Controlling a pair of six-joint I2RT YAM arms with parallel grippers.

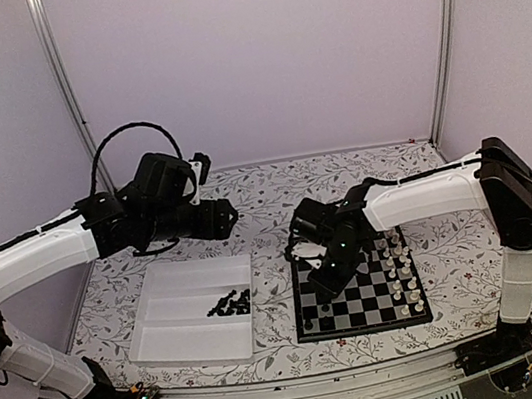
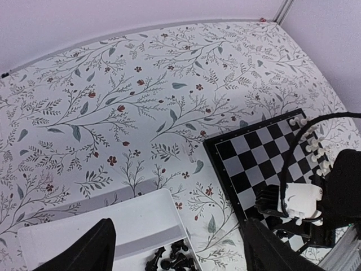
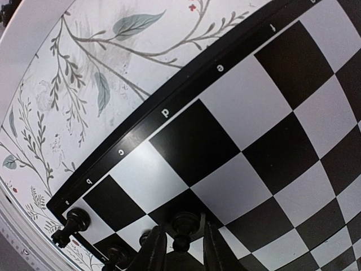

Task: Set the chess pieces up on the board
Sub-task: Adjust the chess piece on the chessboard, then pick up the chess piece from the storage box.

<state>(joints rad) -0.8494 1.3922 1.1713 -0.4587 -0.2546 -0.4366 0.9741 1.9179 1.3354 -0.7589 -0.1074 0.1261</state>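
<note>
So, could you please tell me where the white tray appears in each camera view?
Top external: white tray lower left of centre, left of the board.
Left wrist: white tray along the bottom edge, left of centre.
Right wrist: white tray's edge in the top left corner.
Shared landmark: the board, seen in all three.

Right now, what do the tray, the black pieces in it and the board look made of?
Tray: probably thin white plastic, smooth, with moulded walls. Black pieces: likely glossy plastic, too small to be sure. Board: smooth surface, printed squares and letters; material unclear.
</note>
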